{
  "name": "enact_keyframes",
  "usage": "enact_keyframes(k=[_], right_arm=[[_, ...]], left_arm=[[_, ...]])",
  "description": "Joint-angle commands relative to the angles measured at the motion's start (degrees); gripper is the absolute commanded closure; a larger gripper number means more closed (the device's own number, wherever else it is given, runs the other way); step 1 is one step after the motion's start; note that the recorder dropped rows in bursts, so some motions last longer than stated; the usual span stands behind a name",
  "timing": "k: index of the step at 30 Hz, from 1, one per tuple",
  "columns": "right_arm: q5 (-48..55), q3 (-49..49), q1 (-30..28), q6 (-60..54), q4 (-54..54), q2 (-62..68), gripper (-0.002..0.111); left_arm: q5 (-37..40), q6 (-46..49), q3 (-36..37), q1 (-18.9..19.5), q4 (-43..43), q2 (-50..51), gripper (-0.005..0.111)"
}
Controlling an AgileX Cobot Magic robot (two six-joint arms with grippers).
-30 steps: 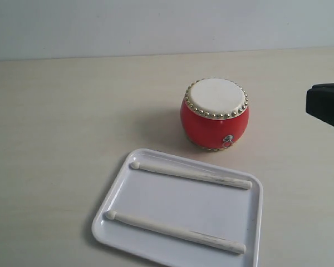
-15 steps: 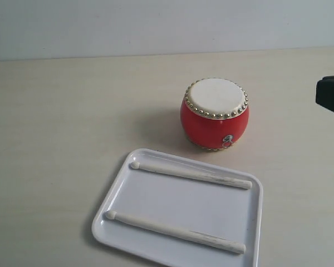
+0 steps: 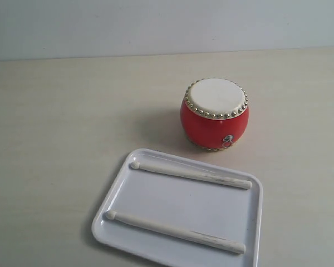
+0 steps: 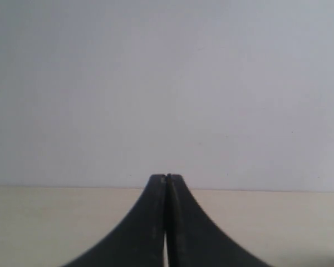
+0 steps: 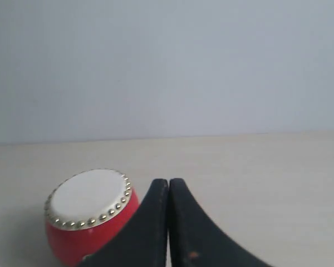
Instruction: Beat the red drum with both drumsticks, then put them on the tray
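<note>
Exterior view: a small glossy barrel-shaped red drum (image 3: 214,119) with a cream skin top and a ring of brass studs stands upright on the pale table (image 3: 55,139), right of centre. It is just beyond the far rim of the flat glossy white plastic tray (image 3: 112,208) and not touching it. Two long thin off-white wooden drumsticks lie flat on the tray, well apart and roughly parallel, rounded tips to the left: the far drumstick (image 3: 189,174) and the near drumstick (image 3: 175,232). No arm or gripper shows here, and the tray's near right corner is cut off by the frame.

Left wrist view: the left gripper (image 4: 166,181) has its black fingers pressed together with nothing between them. It points over bare table at a blank grey wall (image 4: 167,83), with no task things in sight.

Right wrist view: the right gripper (image 5: 168,183) is also pressed together and empty. The red drum (image 5: 89,214) is near it, off to one side and apart, with its lower body cut off. The tray and sticks are out of view.

Judgement: with both sticks on the tray and both grippers empty and clear, this reads as the put-down finished. The same layout would fit a task not yet begun, and nothing shows whether the drum was beaten. If the sticks are still to be taken, each gripper must spread, then pinch low on a thin stick lying flat on the slick tray.
</note>
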Motion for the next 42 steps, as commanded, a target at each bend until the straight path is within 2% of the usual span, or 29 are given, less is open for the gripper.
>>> enact_keyframes(k=[1,6,12,34,42], right_arm=[[-1.16,3.69,-5.38,0.04,0.33,-6.62,0.108],[-1.41,8.95,-5.93,1.09,3.2,-13.65,0.108],[-8.2,14.99,-5.93,1.09,7.75,-17.07,0.108],[-4.8,14.99,-5.81,0.88,7.23,-17.07,0.108],[-5.08,14.99,-5.81,-3.46,7.24,-17.07,0.108]], left_arm=[[0.3,0.14,0.21,-0.39,0.09,-0.38,0.107],[0.3,0.14,0.21,-0.39,0.09,-0.38,0.107],[0.3,0.14,0.21,-0.39,0.09,-0.38,0.107],[0.3,0.14,0.21,-0.39,0.09,-0.38,0.107],[0.3,0.14,0.21,-0.39,0.09,-0.38,0.107]])
